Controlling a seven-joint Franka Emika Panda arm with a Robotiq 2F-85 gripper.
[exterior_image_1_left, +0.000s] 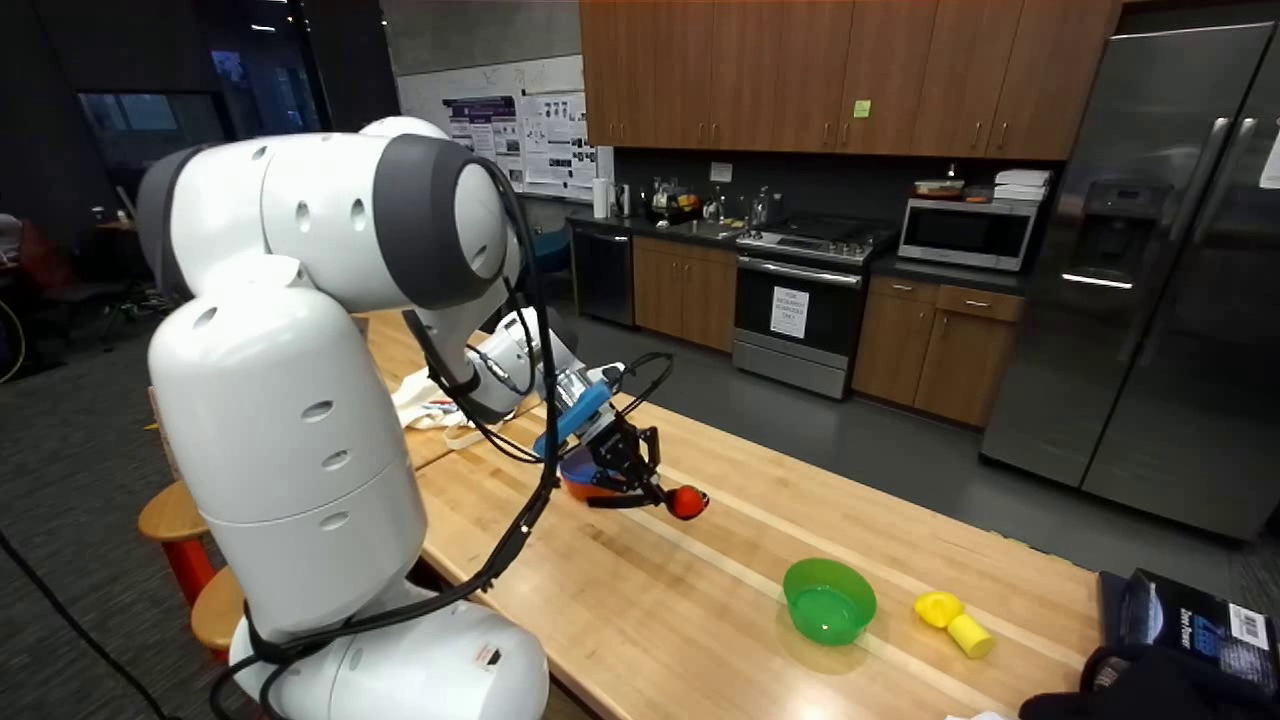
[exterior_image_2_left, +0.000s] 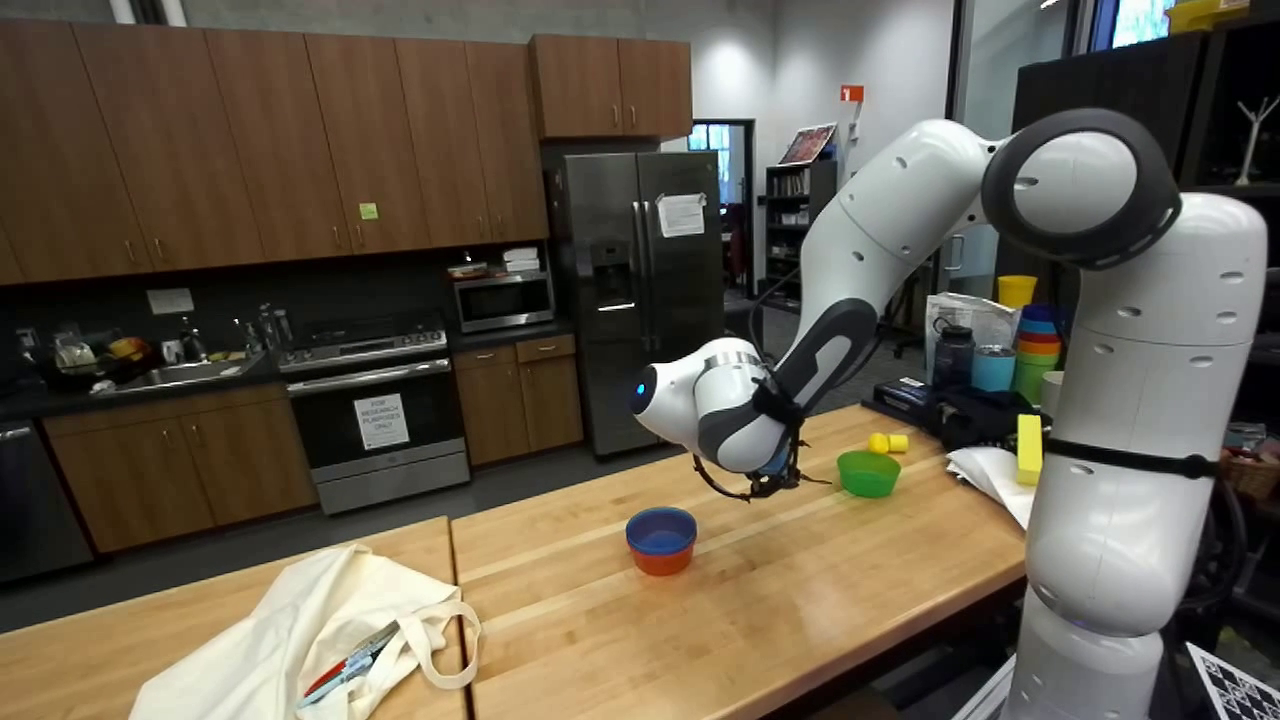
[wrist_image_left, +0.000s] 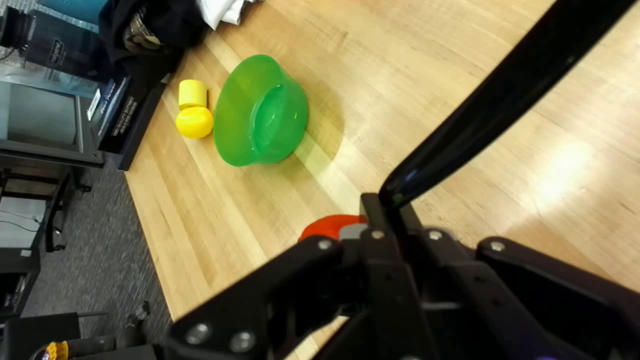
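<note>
Long pale wooden table (exterior_image_1_left: 640, 590) under everything. Black two-finger gripper (wrist_image_left: 391, 212) above it, jaws pinched together with just the handle of a glossy black long-handled spoon (wrist_image_left: 490, 97) between them; spoon is off the wood. Translucent green plastic bowl (wrist_image_left: 235, 115) stands apart from the spoon. In an exterior view, blue round bowl (exterior_image_2_left: 662, 540) sits nested in red-orange round bowl (exterior_image_2_left: 662, 563). Yellow cylinder (wrist_image_left: 192, 94) and yellow egg-shaped piece (wrist_image_left: 194, 123) lie near the green bowl, apparently touching each other.

Progress, my judgement: spoon grasped, its load picked up; setting that load down is left. Load: small bright red ball (exterior_image_1_left: 687, 502) resting at the spoon's head, above the table, outside the bowls. Looks round, smooth, one colour; half hidden by the gripper in wrist view.
</note>
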